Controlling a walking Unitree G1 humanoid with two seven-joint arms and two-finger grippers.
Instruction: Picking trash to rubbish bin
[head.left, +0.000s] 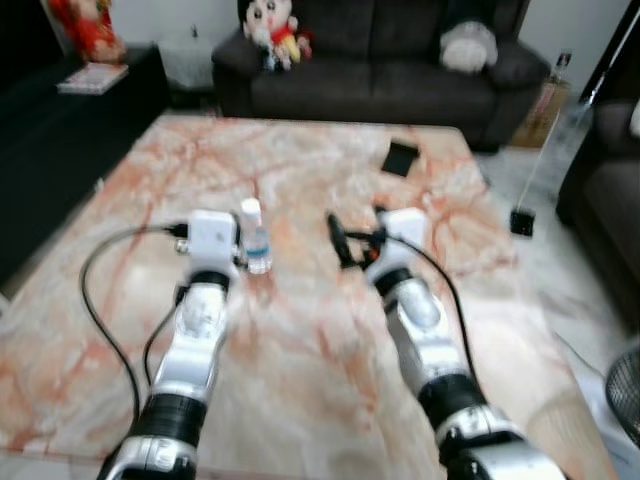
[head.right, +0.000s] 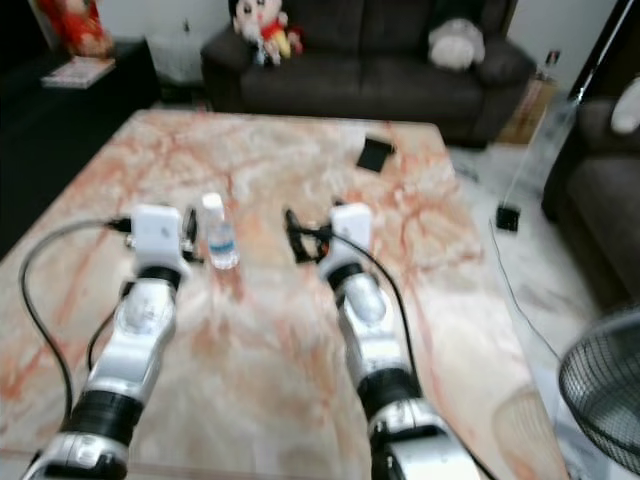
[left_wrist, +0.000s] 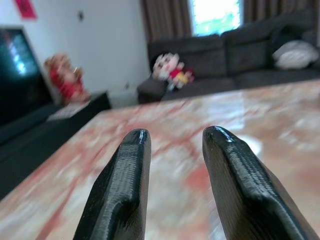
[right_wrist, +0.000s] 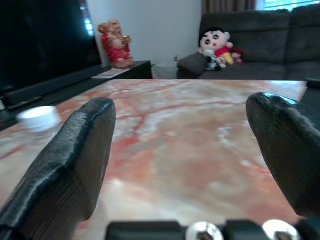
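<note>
Small plastic bottle (head.left: 255, 237) with white cap upright on marble table (head.left: 300, 330), just beside left gripper (left_wrist: 172, 150), at its right side; between both grippers. Left gripper's fingers narrowly apart, holding nothing. Right gripper (right_wrist: 185, 165) spread wide, empty, near bottle. Bottle's cap seen at edge of right wrist view. Black flat object (head.left: 401, 158) further on table.

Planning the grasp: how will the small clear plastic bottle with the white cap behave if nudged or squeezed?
The small clear plastic bottle stands upright, tall and narrow, so a sideways nudge would likely tip it. Once down, its round body would probably roll on the smooth marble table. It looks light, and thin walls may flex.
</note>
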